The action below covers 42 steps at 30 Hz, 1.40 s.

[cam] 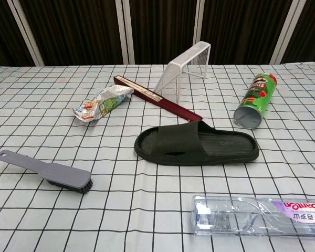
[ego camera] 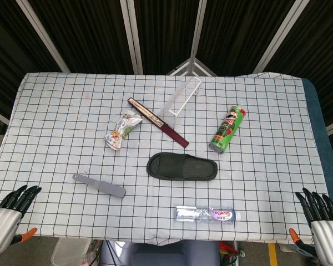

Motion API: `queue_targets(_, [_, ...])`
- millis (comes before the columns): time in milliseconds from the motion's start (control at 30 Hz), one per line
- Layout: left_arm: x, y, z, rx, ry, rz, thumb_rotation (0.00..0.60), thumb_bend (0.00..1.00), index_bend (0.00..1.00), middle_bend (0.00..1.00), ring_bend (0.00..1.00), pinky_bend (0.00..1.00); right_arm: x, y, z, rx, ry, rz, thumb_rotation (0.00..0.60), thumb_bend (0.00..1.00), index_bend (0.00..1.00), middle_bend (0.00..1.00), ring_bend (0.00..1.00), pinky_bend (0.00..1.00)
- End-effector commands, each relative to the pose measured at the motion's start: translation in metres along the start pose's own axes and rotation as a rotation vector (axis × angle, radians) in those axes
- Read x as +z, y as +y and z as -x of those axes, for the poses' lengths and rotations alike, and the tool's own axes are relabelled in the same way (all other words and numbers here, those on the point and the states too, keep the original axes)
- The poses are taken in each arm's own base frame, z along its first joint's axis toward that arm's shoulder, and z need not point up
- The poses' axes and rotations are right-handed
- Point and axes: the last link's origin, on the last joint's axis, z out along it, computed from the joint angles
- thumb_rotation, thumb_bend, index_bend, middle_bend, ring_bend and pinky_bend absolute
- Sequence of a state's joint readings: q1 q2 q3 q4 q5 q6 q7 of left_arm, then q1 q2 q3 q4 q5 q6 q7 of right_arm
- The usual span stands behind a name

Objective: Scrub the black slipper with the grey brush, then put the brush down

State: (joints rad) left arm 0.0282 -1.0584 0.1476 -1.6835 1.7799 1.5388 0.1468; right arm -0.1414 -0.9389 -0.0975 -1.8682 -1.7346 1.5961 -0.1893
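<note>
The black slipper [ego camera: 182,167] [cam: 196,145] lies flat near the middle of the checked table, toe end to the left. The grey brush [ego camera: 99,185] [cam: 46,170] lies on the cloth to the slipper's left, bristles down, handle pointing left. My left hand [ego camera: 11,213] hangs at the front left corner of the table, fingers apart, holding nothing. My right hand [ego camera: 322,219] hangs at the front right corner, fingers apart and empty too. Neither hand shows in the chest view.
A green crisp can [ego camera: 227,129] [cam: 255,101] lies right of the slipper. A clear bottle [ego camera: 206,214] [cam: 260,216] lies in front of it. Behind stand a dark red flat stick [ego camera: 158,122], a snack packet [ego camera: 121,130] and a white wire rack [ego camera: 182,101].
</note>
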Motion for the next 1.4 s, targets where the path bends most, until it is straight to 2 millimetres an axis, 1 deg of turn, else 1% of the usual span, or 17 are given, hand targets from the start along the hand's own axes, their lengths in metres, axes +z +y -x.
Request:
queue_targets(33, [0.001,0.000,0.000,0.002,0.000,0.001,0.600,0.05,0.00,0.09,0.08,0.16,0.001,0.000,0.001,-0.001,-0.005,-0.001,0.524,0.37,0.00,0.00,0.00,0.00])
queue_targets(200, [0.006,0.002,0.003,0.002,0.001,0.011,0.600,0.05,0.01,0.10,0.08,0.17,0.004,-0.002,0.005,-0.008,-0.020,-0.005,0.524,0.37,0.00,0.00,0.00,0.00])
queue_targets(300, [0.019,0.007,0.008,-0.002,0.010,0.040,0.600,0.06,0.06,0.13,0.09,0.17,0.007,-0.003,0.008,-0.006,-0.035,-0.004,0.524,0.37,0.00,0.00,0.00,0.00])
queue_targets(367, [0.037,0.012,0.015,0.001,0.013,0.072,0.600,0.07,0.09,0.16,0.10,0.16,0.009,-0.002,0.009,-0.005,-0.040,0.001,0.524,0.37,0.00,0.00,0.00,0.00])
queue_targets(400, [0.042,0.014,0.018,0.003,0.009,0.078,0.600,0.08,0.11,0.17,0.11,0.15,0.009,-0.002,0.009,-0.003,-0.040,0.002,0.524,0.37,0.00,0.00,0.00,0.00])
queue_targets(467, [0.063,0.022,0.032,0.017,-0.020,0.094,0.600,0.09,0.15,0.18,0.11,0.14,0.013,0.000,0.009,0.006,-0.043,0.006,0.524,0.37,0.00,0.00,0.00,0.00])
queue_targets(500, [0.070,0.026,0.035,0.027,-0.022,0.102,0.600,0.10,0.17,0.18,0.11,0.15,0.015,0.000,0.009,0.010,-0.044,0.007,0.524,0.37,0.00,0.00,0.00,0.00])
queue_targets(633, [0.099,0.049,0.050,0.067,-0.006,0.150,0.600,0.16,0.22,0.23,0.12,0.22,0.027,0.006,0.011,0.025,-0.054,0.027,0.524,0.37,0.00,0.00,0.00,0.00])
queue_targets(767, [0.121,0.071,0.062,0.097,-0.005,0.191,0.600,0.17,0.26,0.29,0.19,0.27,0.033,0.012,0.011,0.045,-0.065,0.052,0.524,0.37,0.00,0.00,0.00,0.00])
queue_targets(900, [0.135,0.091,0.071,0.137,0.021,0.219,0.600,0.19,0.26,0.29,0.20,0.27,0.032,0.019,0.013,0.049,-0.088,0.075,0.524,0.37,0.00,0.00,0.00,0.00])
queue_targets(1067, [0.149,0.106,0.078,0.129,0.015,0.257,0.600,0.26,0.27,0.31,0.20,0.27,0.037,0.020,0.015,0.054,-0.102,0.083,0.524,0.37,0.00,0.00,0.00,0.00])
queue_targets(1233, [0.161,0.113,0.084,0.130,-0.001,0.275,0.600,0.29,0.29,0.32,0.22,0.28,0.039,0.022,0.018,0.048,-0.115,0.094,0.524,0.37,0.00,0.00,0.00,0.00])
queue_targets(1400, [0.169,0.117,0.085,0.116,-0.002,0.298,0.600,0.35,0.33,0.35,0.25,0.31,0.043,0.024,0.021,0.055,-0.126,0.107,0.524,0.37,0.00,0.00,0.00,0.00])
